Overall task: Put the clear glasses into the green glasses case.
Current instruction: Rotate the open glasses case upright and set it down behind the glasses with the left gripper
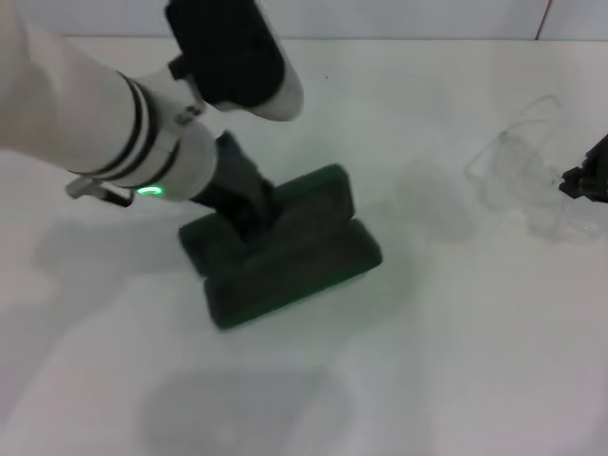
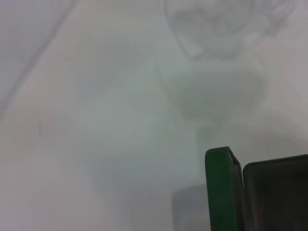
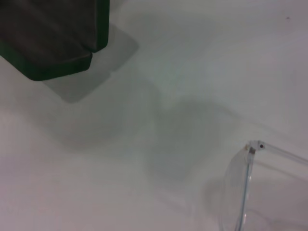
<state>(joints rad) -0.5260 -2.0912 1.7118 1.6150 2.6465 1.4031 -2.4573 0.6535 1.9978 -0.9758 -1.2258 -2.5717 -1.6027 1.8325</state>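
The green glasses case [image 1: 294, 252] is held open above the middle of the white table, its two halves spread flat with the dark lining showing. My left gripper [image 1: 243, 204] grips the case's back half. The left wrist view shows the case's green rim [image 2: 219, 187] and dark lining. The clear glasses [image 1: 521, 169] are held above the table at the far right, temple arms unfolded. My right gripper [image 1: 587, 180] sits at the right edge, holding the glasses. In the right wrist view one corner of the glasses [image 3: 246, 187] and a corner of the case [image 3: 53, 43] appear.
The white table [image 1: 446, 361] stretches around the case. A back edge runs along the top of the head view, with a thin red line [image 1: 543, 19] at the far right corner.
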